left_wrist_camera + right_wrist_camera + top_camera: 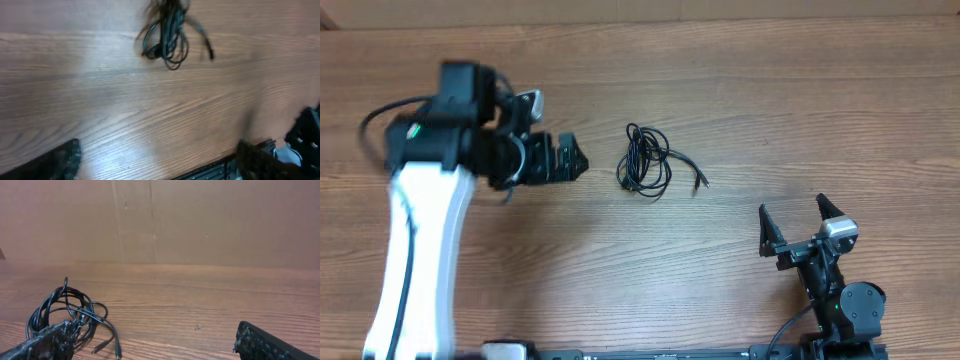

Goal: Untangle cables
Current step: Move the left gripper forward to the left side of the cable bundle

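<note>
The cables [646, 160] lie as one small bunch of thin black loops in the middle of the wooden table, with a plug end [701, 181] trailing out to the right. My left gripper [582, 160] is just left of the bunch, pointing at it, open and empty. In the left wrist view the cables [167, 35] sit blurred at the top, well ahead of the spread fingertips [57, 161]. My right gripper [791, 207] stands open near the front right, apart from the bunch. In the right wrist view the cables [67, 310] lie at the lower left, beyond one finger [47, 342].
A brown cardboard wall [200, 220] stands behind the table's far edge. A black rail [215, 170] runs along the table's front edge, with the right arm's base [850, 305] by it. The left arm's white link [420, 250] crosses the table's left side.
</note>
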Controlling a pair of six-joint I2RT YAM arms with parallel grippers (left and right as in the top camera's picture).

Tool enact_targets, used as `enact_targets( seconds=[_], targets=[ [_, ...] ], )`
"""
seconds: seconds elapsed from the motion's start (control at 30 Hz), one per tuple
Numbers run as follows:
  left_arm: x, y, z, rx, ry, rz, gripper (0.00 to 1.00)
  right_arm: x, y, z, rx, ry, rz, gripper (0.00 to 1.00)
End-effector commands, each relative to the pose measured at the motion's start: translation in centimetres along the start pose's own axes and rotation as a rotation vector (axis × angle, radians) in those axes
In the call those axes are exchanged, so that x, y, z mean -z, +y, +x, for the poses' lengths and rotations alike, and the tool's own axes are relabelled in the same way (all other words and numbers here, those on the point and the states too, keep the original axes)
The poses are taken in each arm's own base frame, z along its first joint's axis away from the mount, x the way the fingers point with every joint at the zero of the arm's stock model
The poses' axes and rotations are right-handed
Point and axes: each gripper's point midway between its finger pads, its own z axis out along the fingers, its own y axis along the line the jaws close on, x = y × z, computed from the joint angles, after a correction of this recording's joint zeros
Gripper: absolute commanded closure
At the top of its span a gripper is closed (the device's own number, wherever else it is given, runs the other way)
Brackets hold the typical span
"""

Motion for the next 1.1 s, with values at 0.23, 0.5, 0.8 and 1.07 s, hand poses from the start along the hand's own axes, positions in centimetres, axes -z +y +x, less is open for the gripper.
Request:
enact_targets(
  seconds=[0.23,0.5,0.8,1.07],
  targets=[
    [-11.8,2.7,-1.0,0.081,0.316,0.021,0.96,0.0,-0.2,0.2,0.002,-0.005,0.011,0.0],
    [-15.5,2.9,0.7,0.092,0.442,0.004,0.96,0.0,-0.2,0.1,0.002,-0.005,0.007,0.0],
    [-13.5,1.0,-3.1,0.014,0.29,0.031,0.96,0.2,2.6,-0.8,-0.02,-0.036,-0.154,0.0],
    [-12.6,-0.3,-6.1,-0.062,0.18,0.015,0.51,1.8,3.3,-10.9,-0.082,-0.169,-0.159,0.0]
  ],
)
